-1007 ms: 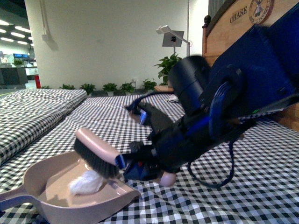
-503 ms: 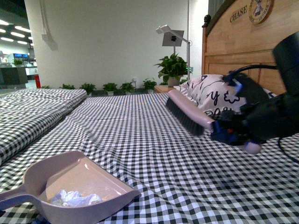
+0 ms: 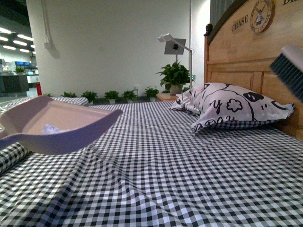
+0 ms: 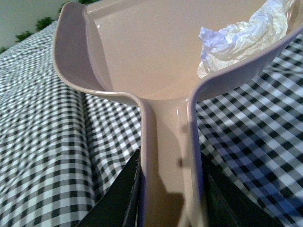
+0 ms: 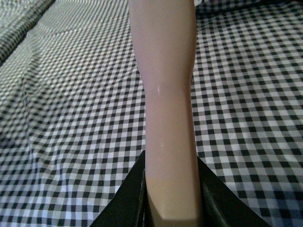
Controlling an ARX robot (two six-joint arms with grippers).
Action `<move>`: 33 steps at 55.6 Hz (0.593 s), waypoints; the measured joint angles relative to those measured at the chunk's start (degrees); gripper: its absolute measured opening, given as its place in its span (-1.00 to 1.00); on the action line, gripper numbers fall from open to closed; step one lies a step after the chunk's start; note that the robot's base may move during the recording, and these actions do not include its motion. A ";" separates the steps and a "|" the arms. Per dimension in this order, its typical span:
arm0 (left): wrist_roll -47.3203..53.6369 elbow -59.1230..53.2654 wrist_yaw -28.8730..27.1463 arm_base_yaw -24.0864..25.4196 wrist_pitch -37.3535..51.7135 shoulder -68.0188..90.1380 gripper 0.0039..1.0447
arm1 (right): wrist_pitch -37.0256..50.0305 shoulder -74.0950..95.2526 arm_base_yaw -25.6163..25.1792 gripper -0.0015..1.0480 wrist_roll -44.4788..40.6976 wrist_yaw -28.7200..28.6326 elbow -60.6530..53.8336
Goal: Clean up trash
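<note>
Checkered bed [image 3: 165,165], jaws seemingly clamping dustpan [image 4: 142,56], brush [image 5: 165,94]

Place: bedroom mock-up inside a large hall
Bed: checked sheet [image 3: 189,165], wooden headboard [image 3: 236,56], pillows [image 3: 232,106]
Hall: potted plants [image 3: 173,75] along white wall [image 3: 109,42], ceiling striplights [image 3: 12,40] at far left

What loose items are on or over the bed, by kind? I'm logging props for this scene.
Dustpan: 1
Brush: 1
Tissue scrap: 1
Pillow: 2
Total: 5
</note>
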 joint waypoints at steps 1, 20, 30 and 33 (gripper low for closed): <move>-0.42 -0.07 -0.50 -0.09 0.17 -0.39 -0.46 | -0.11 -0.61 -0.26 -0.60 0.24 -0.07 -0.15; -6.36 -7.26 -11.28 -2.75 1.42 -14.67 -0.46 | -4.07 -18.43 -6.21 -0.60 8.37 -6.21 -3.54; -6.82 -10.36 -10.19 -4.96 -2.14 -23.91 -0.46 | -7.45 -24.48 -5.70 -0.60 12.07 -7.17 -3.72; -7.13 -10.91 -9.92 -5.55 -3.43 -26.56 -0.46 | -8.44 -26.01 -4.48 -0.60 13.05 -6.12 -3.96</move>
